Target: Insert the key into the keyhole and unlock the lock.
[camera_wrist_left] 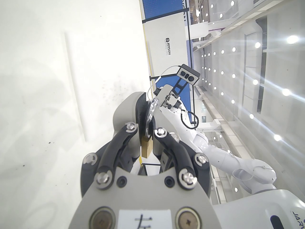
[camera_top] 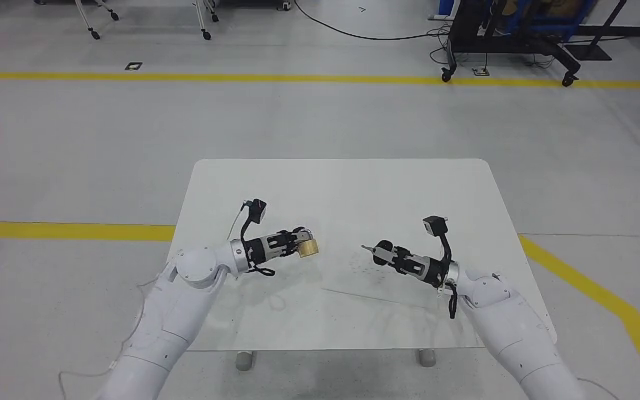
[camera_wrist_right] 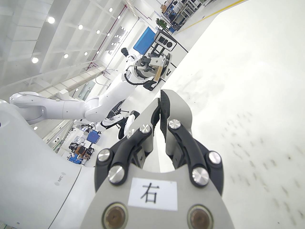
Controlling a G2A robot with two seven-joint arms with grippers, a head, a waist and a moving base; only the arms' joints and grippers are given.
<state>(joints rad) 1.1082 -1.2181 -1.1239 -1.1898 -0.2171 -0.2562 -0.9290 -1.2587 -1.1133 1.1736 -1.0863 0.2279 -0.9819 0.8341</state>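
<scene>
The left gripper (camera_top: 299, 243) is pinching the little gold lock (camera_top: 309, 245). It is holding the lock up over the white table (camera_top: 400, 190), a bit left of the middle of the top view. In the left wrist view, the two grey fingers (camera_wrist_left: 126, 110) are squeezing the lock from both sides. Its shiny loop (camera_wrist_left: 151, 113) is sticking out past the tips.

The right gripper (camera_top: 381, 253) is hanging a bit right of the middle of the top view, and it is pointing across at the lock. Its fingers (camera_wrist_right: 178, 113) are pressed tight together. A thin silver key (camera_top: 367, 247) is poking out of the tip toward the lock.

The key and the lock are apart, with bare table showing between them. So I think the robot is doing the lining-up step. Both things are picked up, but the key is not in the keyhole yet. Where the keyhole is on the lock is too small to tell.

Next, I think the two grippers are going to have to come closer, with the key tip aiming right at the hole. That calls for going slow and straight, because the key is thin and the hole is small. A tilted key could bump the side of the lock and slip in the fingers. Once it is in, the key needs a turn so the loop pops open.
</scene>
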